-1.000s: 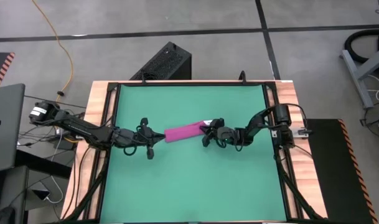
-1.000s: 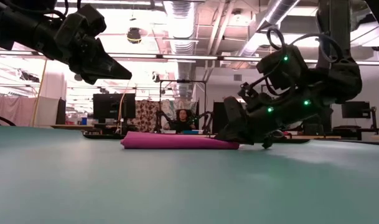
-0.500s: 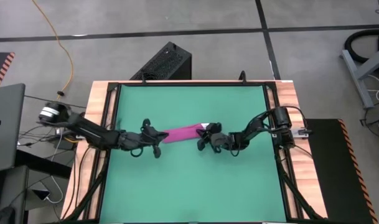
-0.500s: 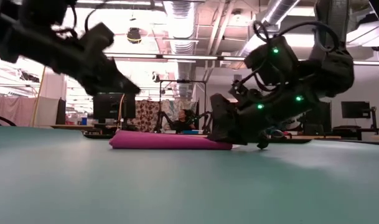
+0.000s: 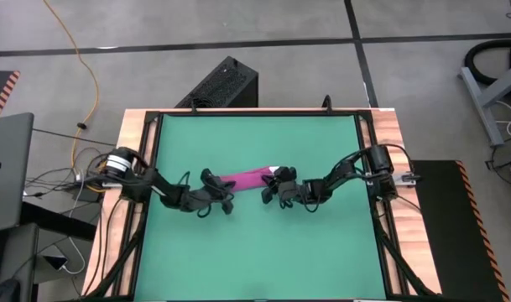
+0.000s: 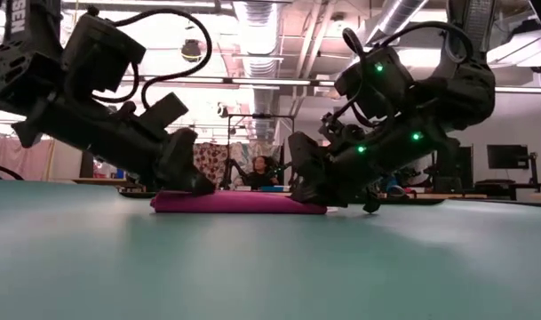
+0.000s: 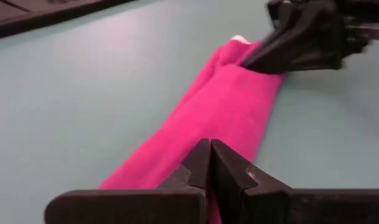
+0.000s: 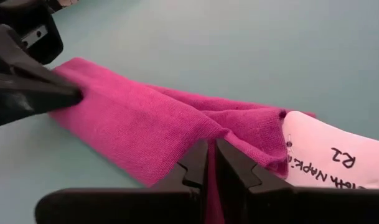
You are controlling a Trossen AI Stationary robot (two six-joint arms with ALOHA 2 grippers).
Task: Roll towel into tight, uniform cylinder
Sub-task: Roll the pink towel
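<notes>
While the left gripper (image 5: 225, 201) presses closed jaws on one end, the right gripper (image 5: 268, 191) pinches the tagged end; the rolled towel (image 5: 247, 179) lies mid-counter, long axis running left to right.

I'm working in what looks like a robotics lab or workshop: bare concrete floor (image 5: 238, 33) with a yellow cable (image 5: 79, 50) trailing across it, exposed ceiling ducts (image 6: 252, 18) and strip lights overhead, monitors (image 6: 150, 151) on benches, and a person (image 6: 266, 169) seated behind the table.
</notes>
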